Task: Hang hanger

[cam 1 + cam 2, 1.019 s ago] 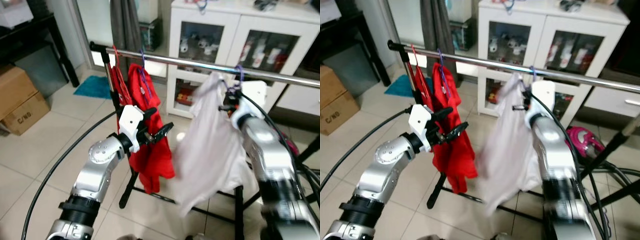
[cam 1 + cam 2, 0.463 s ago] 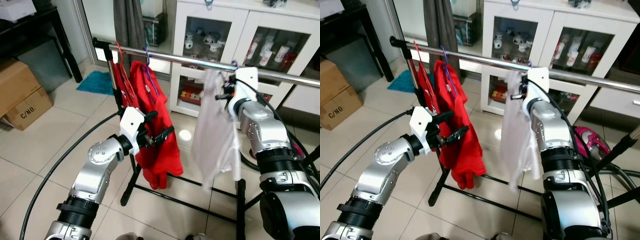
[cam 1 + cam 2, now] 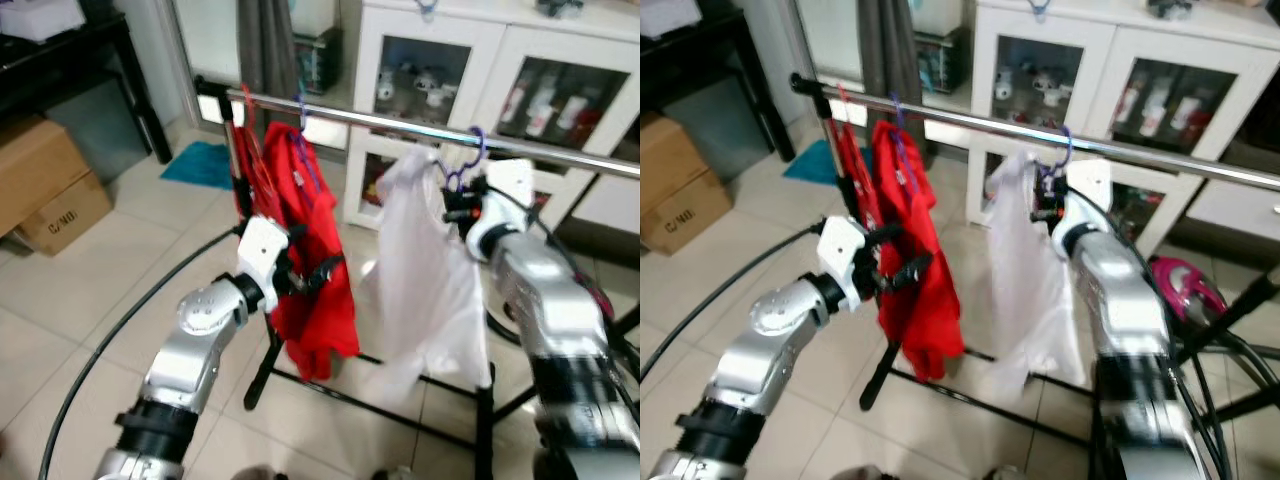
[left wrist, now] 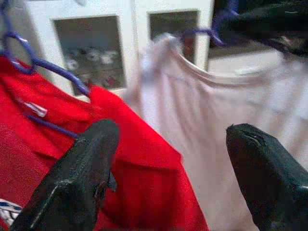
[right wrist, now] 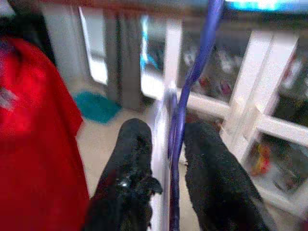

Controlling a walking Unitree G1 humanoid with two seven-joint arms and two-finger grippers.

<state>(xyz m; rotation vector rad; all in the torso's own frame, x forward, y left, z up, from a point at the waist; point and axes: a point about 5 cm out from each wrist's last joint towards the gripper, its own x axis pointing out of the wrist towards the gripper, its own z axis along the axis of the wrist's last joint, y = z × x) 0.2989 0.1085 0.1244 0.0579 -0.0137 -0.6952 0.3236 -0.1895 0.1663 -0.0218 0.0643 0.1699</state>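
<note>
Hanger (image 3: 462, 168) with white shirt (image 3: 425, 270), pinched in right gripper (image 3: 452, 205), hook up at rail (image 3: 400, 124), seemingly not yet seated; left gripper (image 3: 312, 272) spread wide.

Head stereo pair faces down; both share rail (image 3: 420, 125).

A lived-in home: a clothes rail (image 3: 420, 127) with hung shirts on tiled floor (image 3: 90, 290), white glass-door cabinet (image 3: 470, 60) at upper right, cardboard boxes (image 3: 45, 195) at left
</note>
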